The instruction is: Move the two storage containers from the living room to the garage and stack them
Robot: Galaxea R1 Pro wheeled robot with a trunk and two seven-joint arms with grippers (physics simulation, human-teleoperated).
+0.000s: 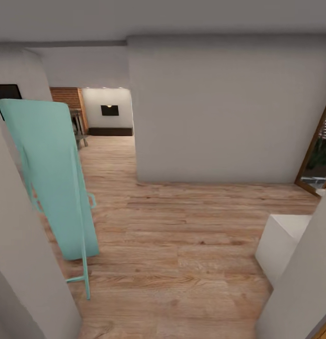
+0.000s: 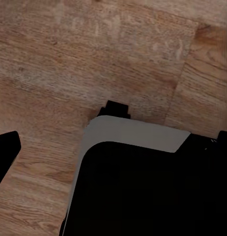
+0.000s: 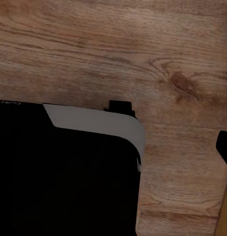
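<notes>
A: What is the head camera showing?

B: A light wood plank floor (image 1: 182,235) is running through a hallway between pale grey walls (image 1: 229,113). A mint-green upright board (image 1: 52,179), like the back of a standing mirror, is standing on the floor at the left. Through the opening beyond it, a red brick fireplace wall (image 1: 66,99) is showing, so the living room is lying ahead. No red-orange bin is appearing there.

A: And the left wrist camera?

B: It is looking down at the same planks (image 2: 94,59), over the robot's black base with its grey edge (image 2: 133,135). A dark finger tip (image 2: 5,152) is poking in at the frame's edge; I cannot tell whether the left gripper is spread or pressed together.

A: The right wrist?

B: It is showing planks (image 3: 143,49) and the base's grey-edged corner (image 3: 94,120). A dark finger tip (image 3: 225,147) is showing, and the right gripper's state I cannot tell.
</notes>
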